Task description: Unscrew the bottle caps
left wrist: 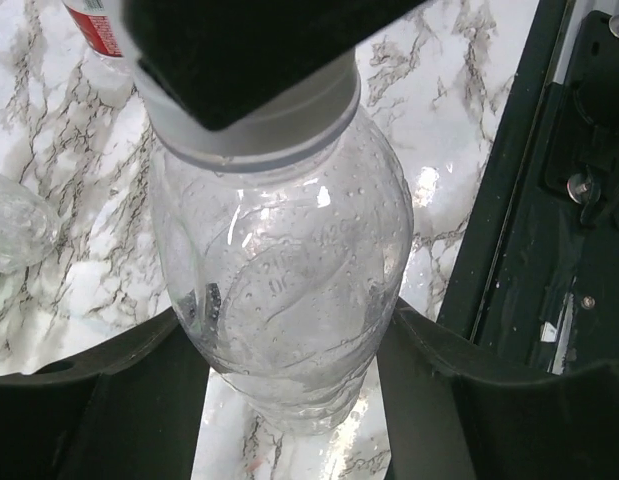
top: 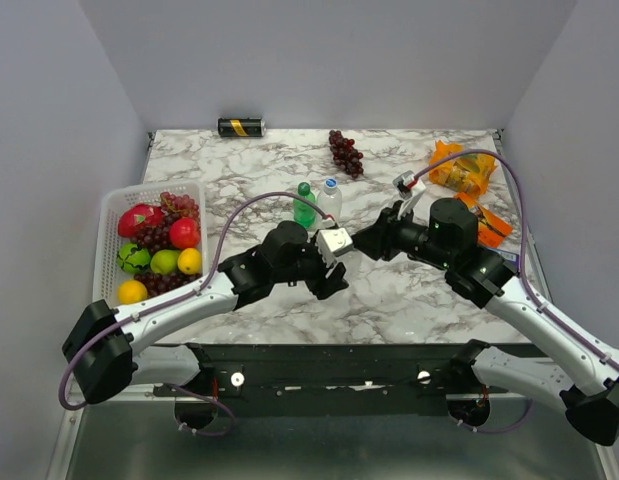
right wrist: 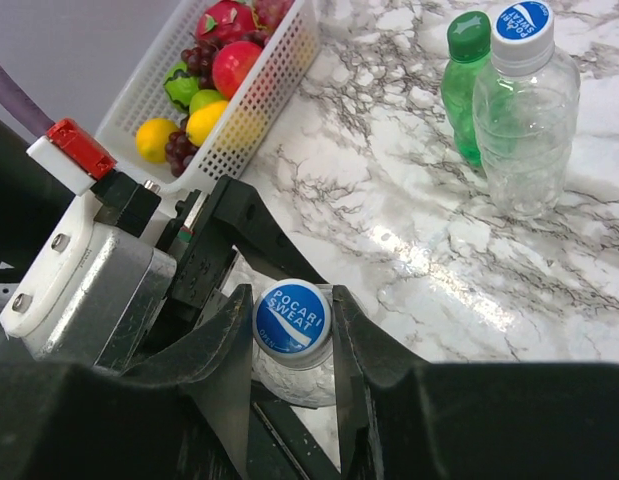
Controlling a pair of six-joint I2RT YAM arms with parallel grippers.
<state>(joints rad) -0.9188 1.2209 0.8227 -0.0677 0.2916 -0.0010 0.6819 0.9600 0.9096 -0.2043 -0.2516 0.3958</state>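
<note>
We see the held bottle [left wrist: 279, 280] lifted off the marbled bench [right wrist: 389, 200], between the two arms at the middle of the near side. It is clear, thin plastic with a rounded, faintly embossed body and droplets on the wall. The left gripper [left wrist: 289, 335] pinches that body, one black finger against each side. The right gripper [right wrist: 292, 340] is pressed in on the blue cap [right wrist: 294, 318], a round disc with white lettering (it reads POCARI SWEAT).

Farther back stand a translucent green bottle [right wrist: 461, 95] with a green cap and a clear bottle [right wrist: 524, 130] with a ribbed waist and a matching blue cap, just beside each other. A white perforated basket [right wrist: 244, 130] of glossy fruit sits at the left edge.

From the top camera the held bottle is almost wholly hidden by the wrists. In the left wrist view a black shape blocks its top, past a smooth whitish band. A red-labelled bottle [left wrist: 97, 28] is cut off at the corner there, and a crinkled clear shape [left wrist: 14, 230] at the left edge is too cropped to identify.
</note>
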